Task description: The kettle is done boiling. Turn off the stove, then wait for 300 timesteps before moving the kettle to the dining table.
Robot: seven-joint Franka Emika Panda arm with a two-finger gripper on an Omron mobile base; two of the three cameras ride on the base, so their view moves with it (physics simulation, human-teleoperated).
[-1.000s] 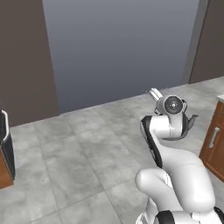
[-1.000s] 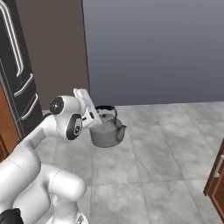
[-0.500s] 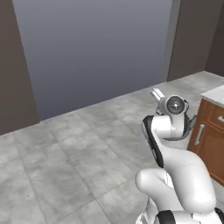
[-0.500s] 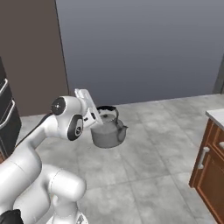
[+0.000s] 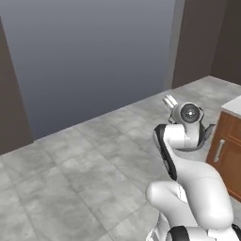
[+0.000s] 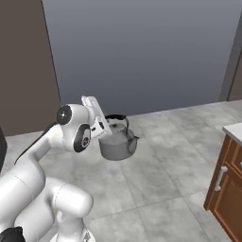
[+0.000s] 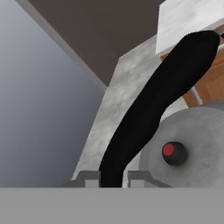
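I have the kettle hanging off the floor, out in front of the arm's upper joint and well clear of the tiles below it. The claw is pinched narrow on the black arched handle, low at one end of the arch, so the body hangs under the grip and stays roughly level, spout pointing toward the wooden cabinet. From the hand camera the lid knob sits just beside the handle's root, which tells me the grip is off-centre but close to the lid.

I judge this to be the carry stage: the kettle is held tight against the arm so it swings little while the base travels. The wooden cabinet with a pale top stands near the kettle on the side the spout faces; I cannot tell whether it belongs to the dining table. The grey wall lies beyond the kettle, well apart.
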